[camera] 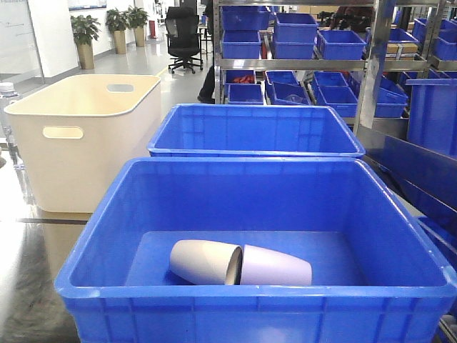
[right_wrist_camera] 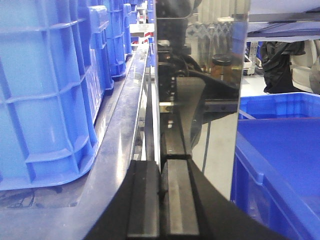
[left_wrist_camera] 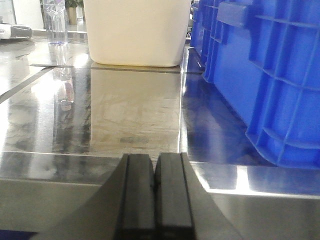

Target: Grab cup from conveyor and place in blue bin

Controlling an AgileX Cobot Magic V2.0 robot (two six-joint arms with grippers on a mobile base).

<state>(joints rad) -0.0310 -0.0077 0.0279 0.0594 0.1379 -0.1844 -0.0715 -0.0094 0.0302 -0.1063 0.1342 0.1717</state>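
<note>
1. Left wrist view: the left gripper had its two black fingers pressed together with nothing between them. It sat low over the polished steel tabletop, apparently parked, clear of the bins.
2. Right wrist view: the right gripper likewise had its black pads closed flat on each other, holding nothing. It pointed along a narrow steel ledge between blue crate walls and a mirror-like steel upright.
3. Judgement: both arms looked to be at rest, neither reaching for a cup.
4. Front view: the nearest large bright-blue plastic bin held two cups on its floor, both on their sides: a beige paper cup and a pale lilac cup, touching mouth to mouth.
5. Second blue crate behind it: no contents visible, though its floor was hidden.
6. Cream plastic tub with handle cut-outs, back left: interior not visible.
7. Conveyor not in any view.
</note>
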